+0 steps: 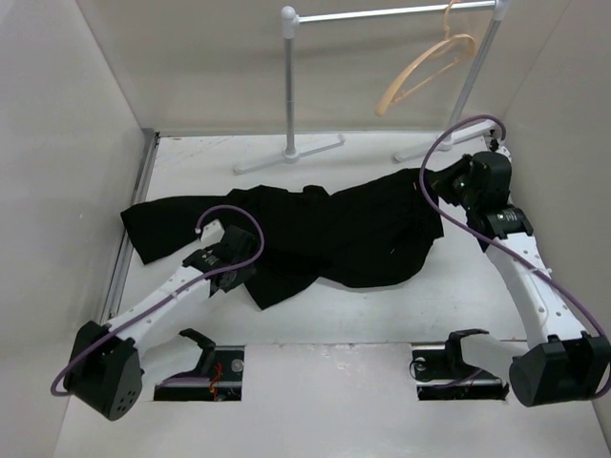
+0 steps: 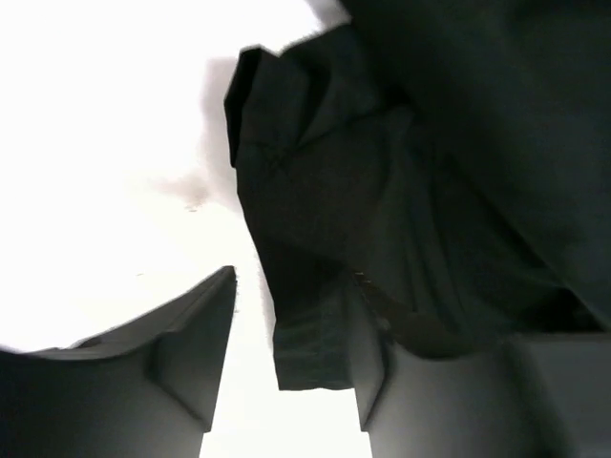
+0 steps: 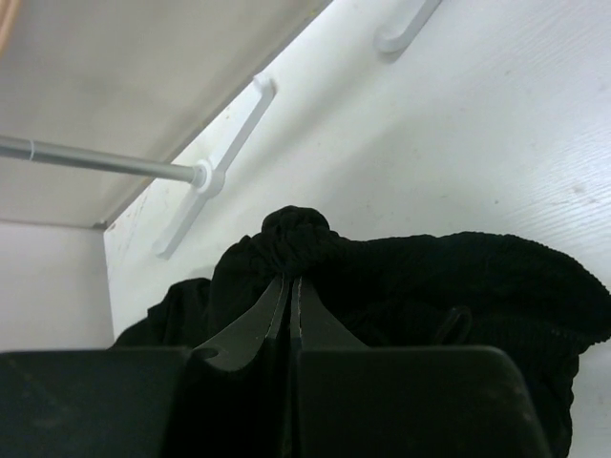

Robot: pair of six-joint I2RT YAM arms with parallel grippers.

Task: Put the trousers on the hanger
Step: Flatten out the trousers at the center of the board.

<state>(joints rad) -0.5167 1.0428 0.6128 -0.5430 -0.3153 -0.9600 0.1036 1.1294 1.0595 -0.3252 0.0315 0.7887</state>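
Right gripper [image 3: 288, 286] pinching trousers [image 1: 334, 229] | long axis left-right | left gripper [image 2: 291, 296] spread

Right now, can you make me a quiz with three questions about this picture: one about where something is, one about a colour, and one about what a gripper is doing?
1. Where is the hanger?
A on a chair; B hooked on the rail; C inside a box.
2. What colour are the trousers?
A white; B red; C black.
3. What is the right gripper doing?
A pinching the trousers; B spread wide open; C holding the hanger.

Answers:
1 B, its hook sits over the rail at the back.
2 C, the cloth is dark all over.
3 A, the right wrist view shows its fingers shut with bunched fabric at the tips.
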